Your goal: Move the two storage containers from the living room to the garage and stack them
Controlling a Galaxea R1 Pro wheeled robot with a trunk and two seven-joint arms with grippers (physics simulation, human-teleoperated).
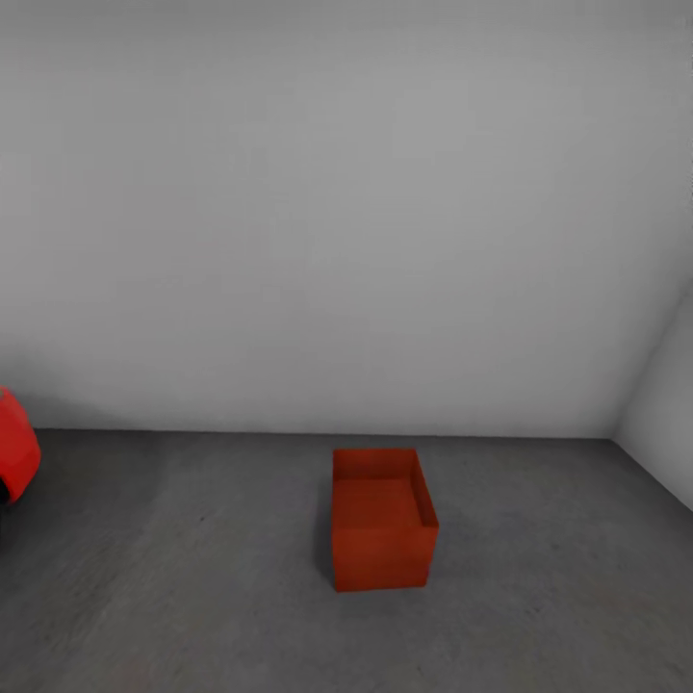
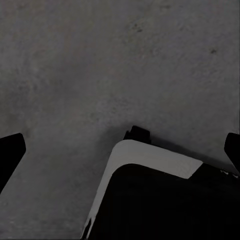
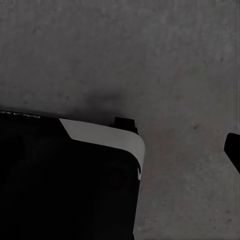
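One red-orange rectangular open-top storage container [image 1: 383,525] stands upright on the dark grey mottled concrete floor [image 1: 192,577], near the plain white-grey far wall [image 1: 337,212]; each end effector is spread wide.

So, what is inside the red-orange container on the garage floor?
The storage container looks empty: its inner back and right walls and part of its bottom show. The near front wall hides the nearest strip of the bottom.

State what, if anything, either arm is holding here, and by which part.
Nothing is held. Each wrist view shows dark fingertips spread wide over bare floor with nothing between them. The one container sits on the floor.
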